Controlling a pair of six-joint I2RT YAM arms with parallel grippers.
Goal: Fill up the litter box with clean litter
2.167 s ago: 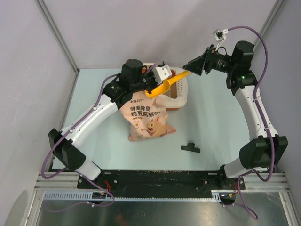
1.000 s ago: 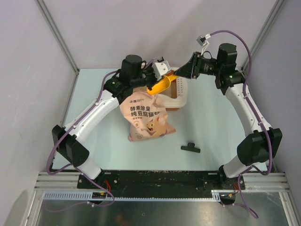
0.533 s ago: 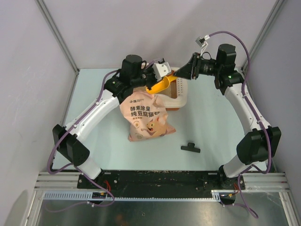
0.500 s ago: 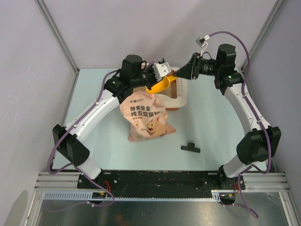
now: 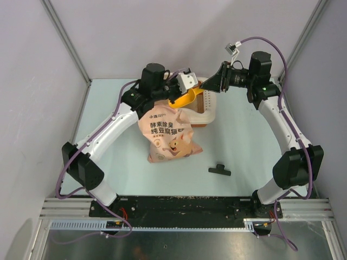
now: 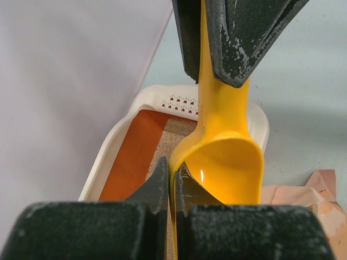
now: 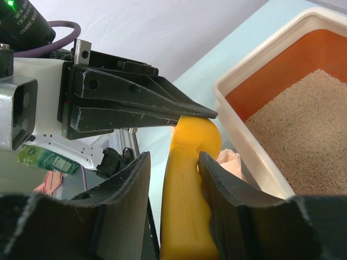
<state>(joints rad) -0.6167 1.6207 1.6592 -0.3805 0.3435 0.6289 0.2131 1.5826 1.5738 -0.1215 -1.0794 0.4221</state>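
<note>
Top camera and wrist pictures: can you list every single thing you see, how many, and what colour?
Plastic scoop: one, yellow, in the air over the litter box, between both grippers.
Rectangular plastic litter box: one, cream-white with an orange-brown inner wall, far middle of the table.
Fine sandy litter: one layer, pale beige, inside the litter box.
Printed bag: one, pink, on the table just nearer than the litter box.
Small T-shaped part: one, black, alone on the table, near-right of the bag.
Table: one, pale blue-green, under everything.
Left gripper: one, black, shut on the scoop's bowl edge.
Right gripper: one, black, jaws open around the scoop's handle.
</note>
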